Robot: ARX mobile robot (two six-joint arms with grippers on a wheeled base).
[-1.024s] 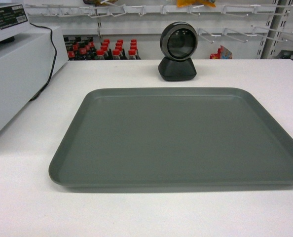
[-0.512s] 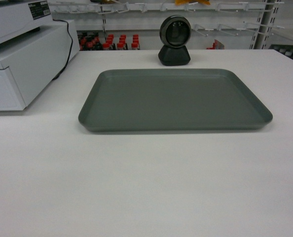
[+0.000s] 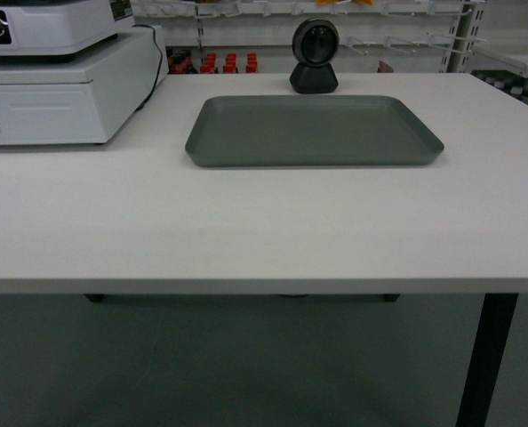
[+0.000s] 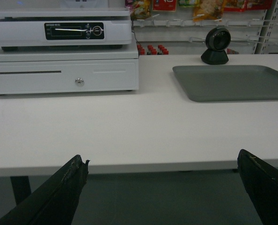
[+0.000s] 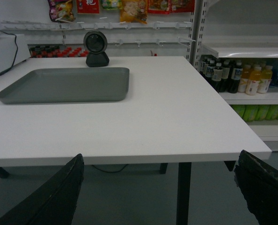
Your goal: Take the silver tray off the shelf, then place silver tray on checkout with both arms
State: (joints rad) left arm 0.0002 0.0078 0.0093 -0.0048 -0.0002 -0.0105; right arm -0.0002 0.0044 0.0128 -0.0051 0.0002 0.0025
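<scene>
The silver tray (image 3: 314, 131) lies flat on the checkout (image 3: 246, 231), toward the far edge and a little right of the middle, a matte grey-green rectangle with rounded corners and a low raised rim, nothing in it. Just behind it, at the far edge, stands a round black scanner (image 3: 315, 55) on a squat base. At the far left corner sits a white cash drawer (image 3: 64, 98) with a small round lock, a white machine (image 4: 59, 30) with a dark display on top, its upper part cut off. The tabletop is smooth plain white on dark straight legs. The left gripper (image 4: 162, 192) is released, its two black fingers spread wide below the near edge, touching nothing; the right gripper (image 5: 160, 192) is spread the same way. Behind are white peg hooks, red-capped bottles (image 3: 220, 62), too small to read, and a shelf (image 5: 244, 49) of drinks at right
</scene>
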